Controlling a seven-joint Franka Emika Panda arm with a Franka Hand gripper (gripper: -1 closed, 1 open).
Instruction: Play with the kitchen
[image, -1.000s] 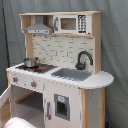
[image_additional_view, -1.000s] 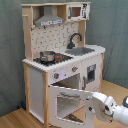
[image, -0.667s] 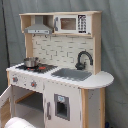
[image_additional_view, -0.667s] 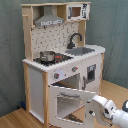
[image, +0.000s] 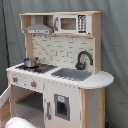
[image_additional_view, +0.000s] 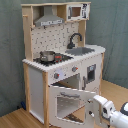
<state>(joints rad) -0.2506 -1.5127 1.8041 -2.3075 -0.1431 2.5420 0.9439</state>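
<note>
The toy kitchen (image: 60, 55) (image_additional_view: 60, 55) stands tall, in white panels with a light wood frame. It has a black faucet (image: 83, 59) (image_additional_view: 75, 39), a grey sink (image: 71, 74) (image_additional_view: 82, 50) and a stove carrying a small metal pot (image: 30, 62) (image_additional_view: 47, 55). In the second exterior view the windowed oven door (image_additional_view: 70, 102) hangs open, swung outward. My gripper (image_additional_view: 93, 107) sits at that door's free right edge, touching or nearly touching it. In the first exterior view only a white rounded part of my arm (image: 17, 122) shows at the bottom left.
A range hood (image: 38, 27) (image_additional_view: 49, 20) and a toy microwave (image: 70, 23) (image_additional_view: 76, 11) sit at the top. A grey curtain hangs behind the kitchen. The floor (image_additional_view: 15, 120) is wooden. A narrow white door (image: 61, 107) with a small window is closed beside the oven.
My arm has shifted a little down and to the second exterior view's left, closer to the oven door's edge. The door stays open at about the same angle.
</note>
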